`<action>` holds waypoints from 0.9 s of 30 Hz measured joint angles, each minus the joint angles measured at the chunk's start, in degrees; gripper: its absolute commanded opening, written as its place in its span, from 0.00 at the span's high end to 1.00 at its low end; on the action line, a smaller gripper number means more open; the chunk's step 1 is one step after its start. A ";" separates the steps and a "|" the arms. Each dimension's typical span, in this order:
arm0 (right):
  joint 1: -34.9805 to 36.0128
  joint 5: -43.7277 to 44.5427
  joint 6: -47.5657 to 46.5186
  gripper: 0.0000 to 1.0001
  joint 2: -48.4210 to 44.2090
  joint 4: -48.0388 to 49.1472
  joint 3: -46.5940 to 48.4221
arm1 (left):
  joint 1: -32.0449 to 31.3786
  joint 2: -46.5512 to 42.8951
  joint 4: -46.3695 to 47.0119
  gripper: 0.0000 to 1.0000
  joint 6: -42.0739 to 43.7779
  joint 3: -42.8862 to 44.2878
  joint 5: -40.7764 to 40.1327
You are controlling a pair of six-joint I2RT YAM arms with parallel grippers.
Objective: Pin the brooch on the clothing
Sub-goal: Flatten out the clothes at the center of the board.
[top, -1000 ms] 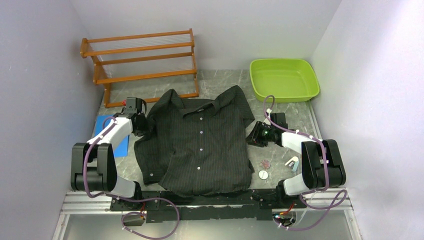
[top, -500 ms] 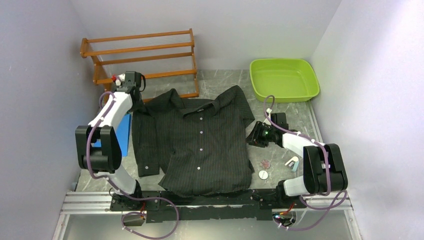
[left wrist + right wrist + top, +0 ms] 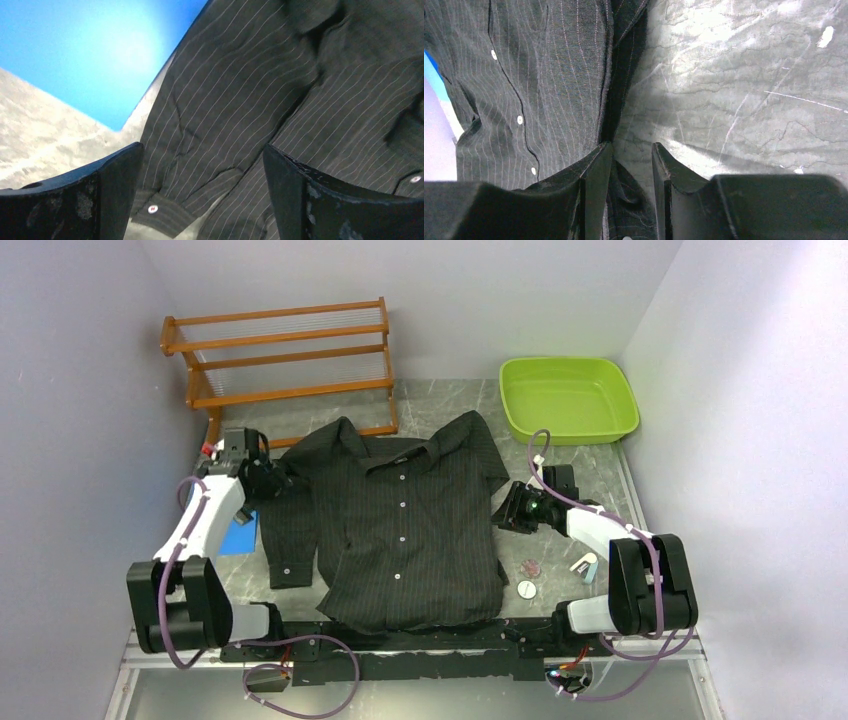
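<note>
The clothing [image 3: 400, 525], a black pinstriped shirt with white buttons, lies front up across the table's middle. My left gripper [image 3: 270, 480] hovers at the shirt's left shoulder. In the left wrist view it [image 3: 202, 150] stands wide open over the sleeve [image 3: 220, 100] and its buttoned cuff [image 3: 160, 207], holding nothing. My right gripper [image 3: 506, 512] sits at the shirt's right edge. In the right wrist view it [image 3: 631, 146] is open a narrow gap, and the shirt's edge fold [image 3: 624, 65] runs down between the fingers. A small round pinkish piece [image 3: 530, 567], apparently the brooch, lies on the table right of the hem.
A wooden rack [image 3: 280, 350] stands at the back left and a green tub [image 3: 568, 398] at the back right. A blue mat [image 3: 238, 532] lies under the left arm. A white disc [image 3: 526, 589] and a white-teal object [image 3: 585, 564] lie near the right arm's base.
My left gripper pulled the left sleeve outward and back, opened and let it go, then swung forward. The sleeve now lies straight beside the shirt. The right gripper barely moved.
</note>
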 measured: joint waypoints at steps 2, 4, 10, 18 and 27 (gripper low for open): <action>0.00 0.02 -0.26 0.61 -0.15 -0.24 0.00 | 1.68 -2.38 0.07 0.08 -0.72 -3.89 3.48; 0.00 0.02 -0.42 0.60 -0.39 -0.52 0.00 | 2.64 -4.09 -0.33 0.09 -1.79 -8.00 6.58; 0.00 -0.04 -0.48 0.60 -0.48 -0.74 0.00 | 2.73 -9.90 -0.96 0.19 -5.20 -17.97 12.46; 0.00 0.13 -0.74 0.60 -0.87 -1.79 0.00 | 3.17 -7.52 1.73 0.57 -7.78 -23.56 16.48; 0.00 0.44 -1.20 0.60 -3.17 -2.91 0.00 | 6.56 -6.54 3.98 0.97 -7.69 -23.19 19.15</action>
